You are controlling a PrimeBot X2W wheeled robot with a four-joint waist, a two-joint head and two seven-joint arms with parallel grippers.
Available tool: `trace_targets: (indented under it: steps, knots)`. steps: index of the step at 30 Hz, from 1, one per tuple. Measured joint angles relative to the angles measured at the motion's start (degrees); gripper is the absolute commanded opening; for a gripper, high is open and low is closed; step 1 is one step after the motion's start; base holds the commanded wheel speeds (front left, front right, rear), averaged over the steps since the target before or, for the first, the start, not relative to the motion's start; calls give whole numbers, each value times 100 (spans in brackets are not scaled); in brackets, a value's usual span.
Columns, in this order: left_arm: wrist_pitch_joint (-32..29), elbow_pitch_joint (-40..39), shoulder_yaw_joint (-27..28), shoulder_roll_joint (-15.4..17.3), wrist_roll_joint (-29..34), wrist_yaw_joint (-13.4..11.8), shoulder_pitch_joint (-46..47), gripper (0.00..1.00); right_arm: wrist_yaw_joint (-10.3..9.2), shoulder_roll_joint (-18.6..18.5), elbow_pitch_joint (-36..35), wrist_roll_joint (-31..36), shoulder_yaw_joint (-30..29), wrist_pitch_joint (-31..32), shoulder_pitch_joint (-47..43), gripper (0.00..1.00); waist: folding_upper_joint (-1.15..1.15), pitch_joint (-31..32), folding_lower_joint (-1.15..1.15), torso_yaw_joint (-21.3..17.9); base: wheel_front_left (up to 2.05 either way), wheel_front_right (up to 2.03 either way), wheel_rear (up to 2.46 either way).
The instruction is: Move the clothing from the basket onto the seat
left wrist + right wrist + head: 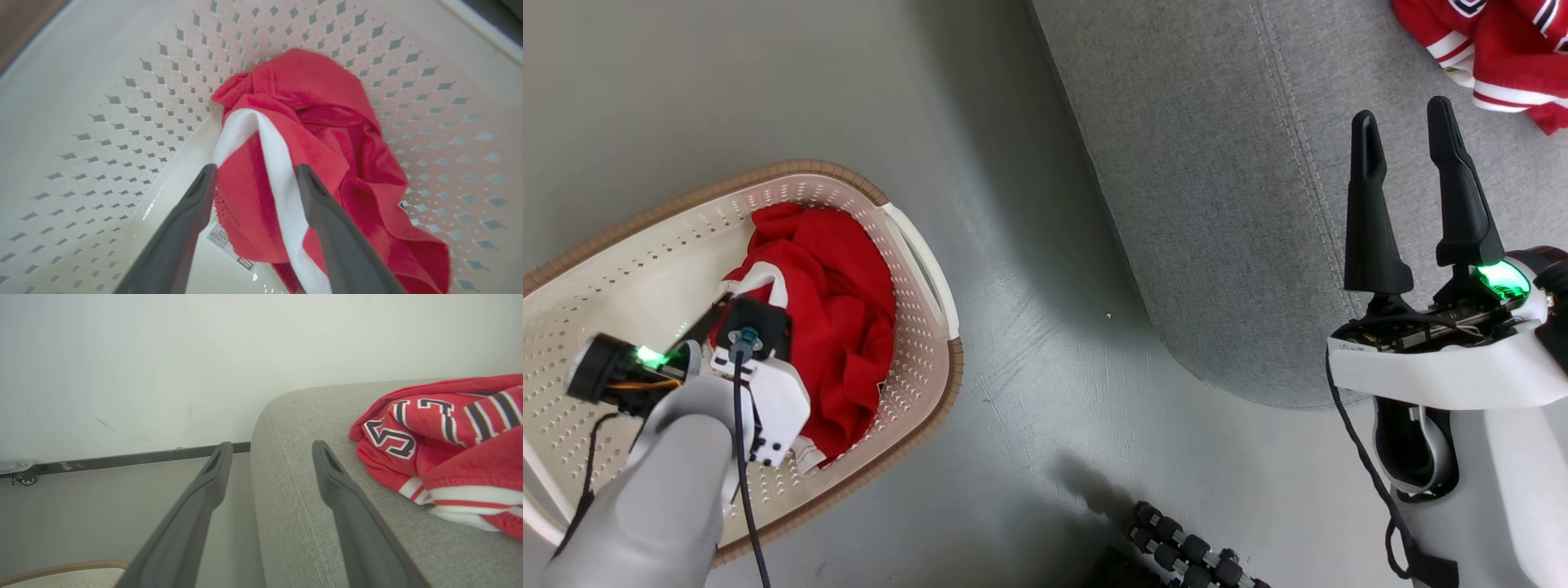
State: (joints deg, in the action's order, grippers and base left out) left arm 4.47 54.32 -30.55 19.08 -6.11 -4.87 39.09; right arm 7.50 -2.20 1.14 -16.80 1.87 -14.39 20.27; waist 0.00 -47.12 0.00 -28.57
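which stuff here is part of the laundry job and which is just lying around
Job: basket; red garment in it; seat; lettered garment on it; left pincer, open over the red garment.
Lying about: black rollers on the floor; caster by the wall.

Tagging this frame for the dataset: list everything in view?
red garment: 1, red with white stripe, crumpled in the basket
lettered garment: 1, red, white trim, black-and-white lettering, on the seat
basket: 1, cream, brown rim, on the floor
seat: 1, grey fabric, right of the basket
label: 1, white, basket bottom
floor: 1, grey
black ribbed object: 1, head view's bottom edge
left gripper: 1, dark fingers, open, astride the red garment
right gripper: 1, dark fingers, open, over the seat's edge
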Motion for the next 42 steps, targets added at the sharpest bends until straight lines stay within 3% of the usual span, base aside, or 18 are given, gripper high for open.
trace_targets:
  steps: [1, 4, 10, 17, 18, 19, 24, 42]
  knots:
    - [2, 26, 19, 23, 100, -185, 73, 100, 0, 0, -5, 1, -1, 0, 0, 100, 0, -18, 0, 10, 0, 0, 0]
    - [1, 75, 44, 8, 97, -200, 152, 100, 0, 1, -16, 1, -1, 0, 2, 100, 0, -39, 0, 22, 0, 0, 0]
    - [-51, 234, -30, -202, 35, -58, 152, 100, 0, 1, -20, 1, 9, 0, 4, 100, 0, -61, 0, 28, 0, 0, 0]
    - [-51, 331, -112, -230, 41, 43, 214, 100, 0, 1, -20, 11, 7, -2, 7, 100, 0, -78, 0, 35, 0, 0, 0]
    - [-51, 344, -131, -245, 43, 63, 229, 86, 0, 1, -21, 11, 7, -4, 7, 100, 0, -81, 0, 36, 0, 0, 0]
    - [-49, 358, -152, -259, 59, 89, 235, 58, 0, 1, -22, 12, 7, -5, 7, 100, 0, -83, 0, 38, 0, 0, 0]
    - [-42, 427, -204, -300, 90, 96, 240, 0, 0, 1, -40, 19, -2, -5, 7, 100, 0, -96, 0, 47, 0, 0, 0]
    - [338, 489, -236, -224, 133, 143, 386, 0, 0, 1, -52, 0, 45, -5, 237, 100, 0, -84, 0, 57, 0, 0, 0]
